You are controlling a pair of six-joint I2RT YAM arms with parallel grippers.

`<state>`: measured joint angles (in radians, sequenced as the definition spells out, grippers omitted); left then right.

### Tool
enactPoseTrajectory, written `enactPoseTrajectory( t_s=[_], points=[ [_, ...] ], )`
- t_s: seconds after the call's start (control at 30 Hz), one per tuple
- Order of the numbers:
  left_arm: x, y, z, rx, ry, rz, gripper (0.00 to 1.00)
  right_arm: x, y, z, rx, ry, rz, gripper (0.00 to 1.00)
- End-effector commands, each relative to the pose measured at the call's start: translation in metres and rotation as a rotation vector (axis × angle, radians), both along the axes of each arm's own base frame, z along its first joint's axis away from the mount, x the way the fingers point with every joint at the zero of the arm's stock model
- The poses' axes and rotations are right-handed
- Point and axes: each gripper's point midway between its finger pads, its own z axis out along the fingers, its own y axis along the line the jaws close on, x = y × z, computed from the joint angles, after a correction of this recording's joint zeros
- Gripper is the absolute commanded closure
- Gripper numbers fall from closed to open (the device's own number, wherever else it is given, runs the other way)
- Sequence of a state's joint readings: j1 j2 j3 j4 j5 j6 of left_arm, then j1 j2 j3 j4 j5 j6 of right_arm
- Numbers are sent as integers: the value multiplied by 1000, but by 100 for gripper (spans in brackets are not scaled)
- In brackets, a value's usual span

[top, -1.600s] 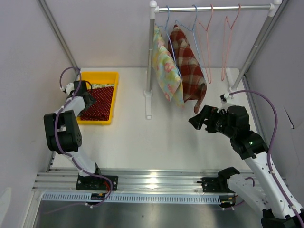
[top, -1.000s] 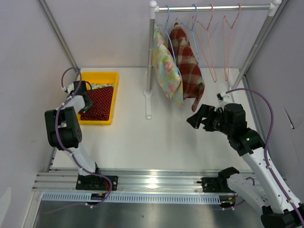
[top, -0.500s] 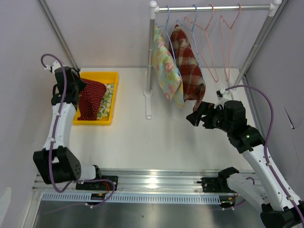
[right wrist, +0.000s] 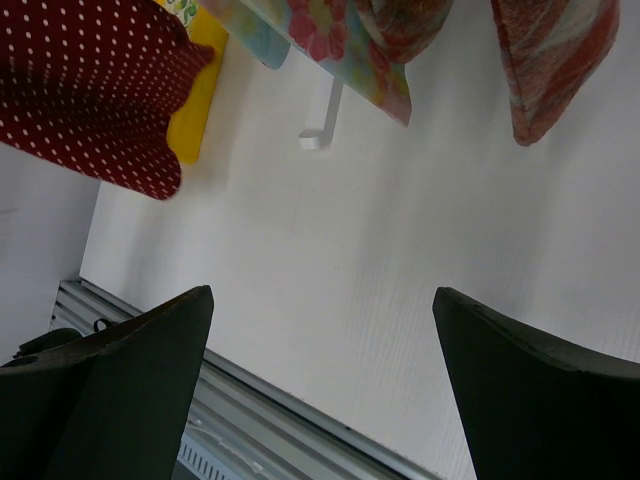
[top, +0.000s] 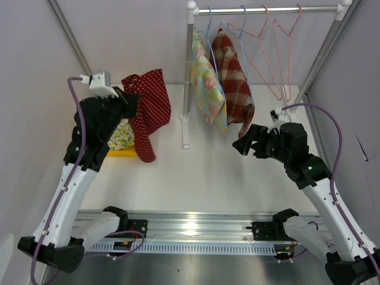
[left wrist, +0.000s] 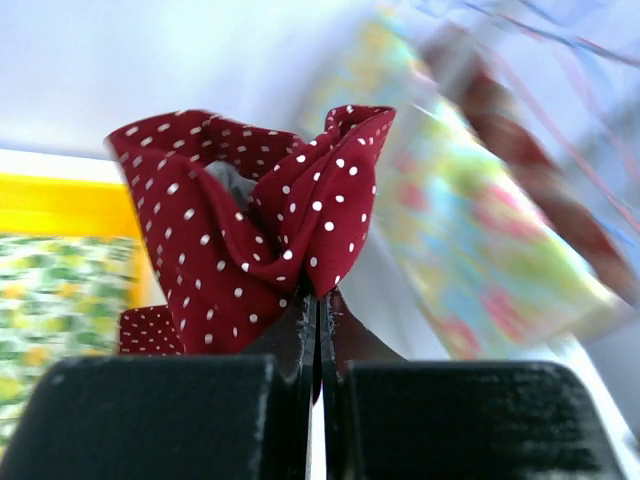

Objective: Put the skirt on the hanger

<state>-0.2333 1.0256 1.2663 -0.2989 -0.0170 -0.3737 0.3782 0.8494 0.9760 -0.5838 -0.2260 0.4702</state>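
The skirt (top: 149, 107) is dark red with white dots. It hangs in the air left of the rack, above the table, with its hem dangling. My left gripper (top: 126, 102) is shut on its bunched top edge, and the left wrist view shows the cloth (left wrist: 260, 225) pinched between the shut fingertips (left wrist: 318, 298). Two empty pink hangers (top: 264, 56) hang on the rail at the right. My right gripper (top: 248, 144) stands open and empty below the plaid garment. In the right wrist view its fingers (right wrist: 322, 300) are wide apart over bare table, with the skirt (right wrist: 90, 90) at the upper left.
A yellow tray (top: 123, 152) holding a floral cloth (top: 122, 135) sits at the left, partly behind my left arm. A floral garment (top: 208, 86) and a plaid garment (top: 237, 83) hang on blue hangers. The rack's white post (top: 189, 71) stands mid-table.
My left arm has lifted the red skirt out of the yellow tray and swung it up and right toward the rack. The right gripper has hardly moved. The pink hangers have swayed.
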Motion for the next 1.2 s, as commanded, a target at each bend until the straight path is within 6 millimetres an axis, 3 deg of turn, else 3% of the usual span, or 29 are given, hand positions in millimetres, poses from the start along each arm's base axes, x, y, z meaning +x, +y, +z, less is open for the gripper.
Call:
enactPoseTrajectory(
  t_s=[0.0, 0.03, 0.07, 0.13, 0.17, 0.23, 0.3, 0.33, 0.37, 0.4, 0.43, 0.47, 0.5, 0.6, 0.7, 0.77, 0.87, 1.0, 1.17],
  points=[
    [-36, -42, -8, 15, -30, -174, 100, 7, 2, 24, 18, -75, 1, 1],
    [-43, -50, -20, 9, -8, -204, 100, 8, 2, 23, 17, -71, -2, 1],
    [-51, -60, -50, -13, 50, -244, 100, 8, 2, 21, 15, -67, -2, 1],
    [-69, -89, -65, -46, 65, -343, 100, 9, 3, 17, 13, -58, -2, 0],
    [-76, -98, -108, -54, 151, -364, 100, 9, 3, 15, 11, -52, -3, 1],
    [-94, -127, -121, -90, 154, -457, 100, 10, 3, 10, 11, -40, -8, 1],
    [-118, -154, -177, -90, 277, -537, 100, 9, 3, 6, 9, -30, -9, 0],
    [-126, -163, -194, -87, 303, -561, 100, 8, 3, 0, 5, -15, -10, 1],
    [-129, -173, -197, -108, 307, -571, 100, 8, 2, -3, 1, -4, -12, 0],
    [-145, -187, -215, -84, 354, -620, 100, 7, 2, -7, -2, 6, -14, 0],
    [-150, -187, -239, -62, 397, -602, 100, 6, 2, -11, -4, 18, -14, 0],
    [-153, -193, -241, -96, 409, -607, 100, 4, 2, -20, -7, 40, -14, 0],
    [-164, -195, -268, -74, 469, -620, 100, 3, 3, -25, -9, 53, -15, 1],
    [-177, -202, -281, -97, 506, -649, 90, -4, 8, -51, -19, 114, -5, 1],
    [-191, -209, -288, -63, 519, -707, 67, -11, 16, -78, -31, 179, 3, 1],
    [-200, -213, -289, -49, 521, -766, 65, -13, 25, -86, -26, 183, 22, 1],
    [-214, -216, -294, -25, 542, -833, 55, -17, 41, -101, -47, 200, 40, 0],
    [-217, -211, -292, -7, 536, -835, 46, -12, 61, -115, -58, 217, 50, 1],
    [-219, -204, -286, 43, 515, -848, 44, 2, 79, -123, -29, 231, 23, 1]
  ],
)
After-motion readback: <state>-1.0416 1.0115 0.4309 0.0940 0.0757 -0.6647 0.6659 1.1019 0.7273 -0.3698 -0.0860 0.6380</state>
